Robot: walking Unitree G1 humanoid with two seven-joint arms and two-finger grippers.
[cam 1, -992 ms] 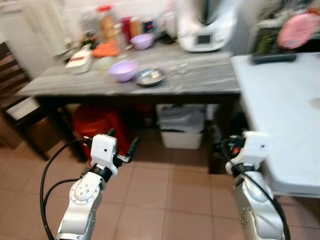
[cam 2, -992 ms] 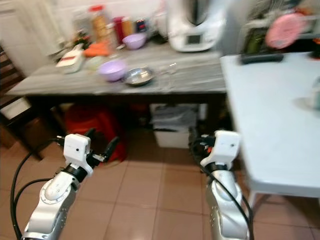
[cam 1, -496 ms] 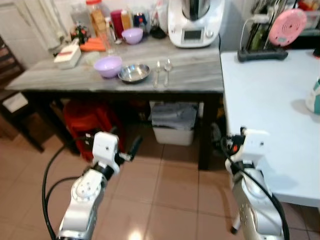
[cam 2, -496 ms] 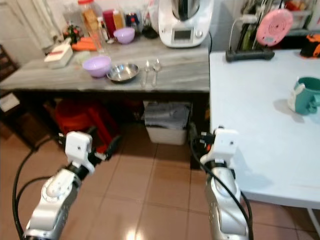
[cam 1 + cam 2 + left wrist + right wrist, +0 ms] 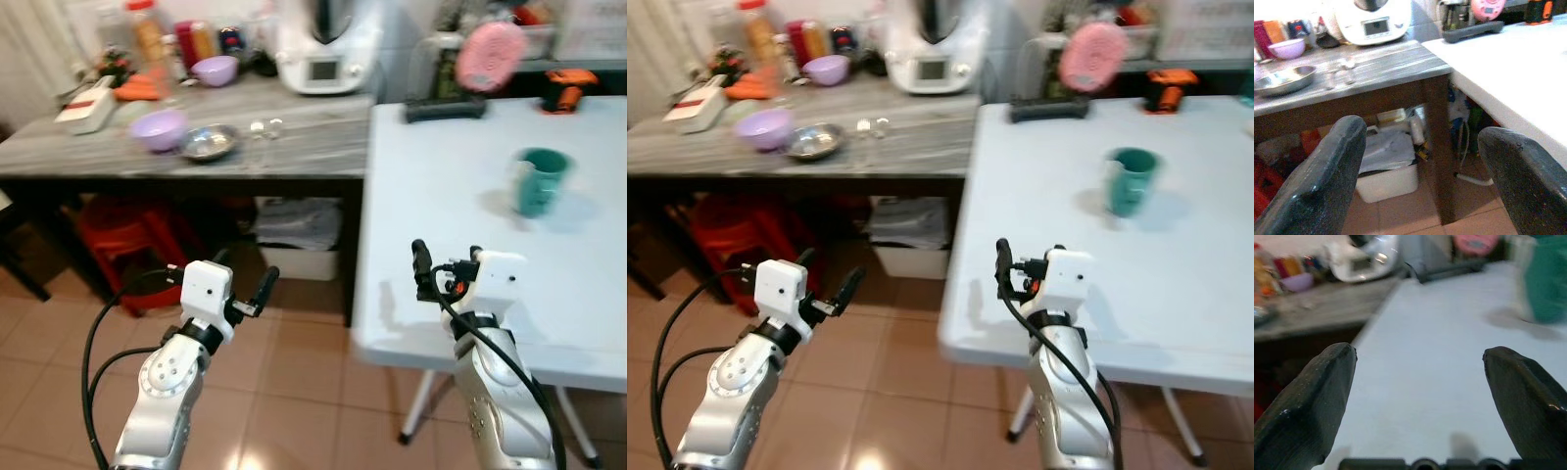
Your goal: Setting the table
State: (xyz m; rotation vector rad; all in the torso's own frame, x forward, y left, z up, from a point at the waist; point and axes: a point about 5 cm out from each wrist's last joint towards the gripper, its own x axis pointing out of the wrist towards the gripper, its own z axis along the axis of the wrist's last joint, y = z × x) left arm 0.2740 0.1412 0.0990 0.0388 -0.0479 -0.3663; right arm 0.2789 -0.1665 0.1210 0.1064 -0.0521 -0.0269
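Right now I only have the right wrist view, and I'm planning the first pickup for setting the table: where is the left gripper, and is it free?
Observer: The left gripper is open and holds nothing. It is low over the tiled floor, in front of the grey counter.
Operator: Any cutlery on that counter?
Observer: Yes, what look like two spoons lie close together beside a metal bowl. A lilac bowl sits on the metal bowl's other side.
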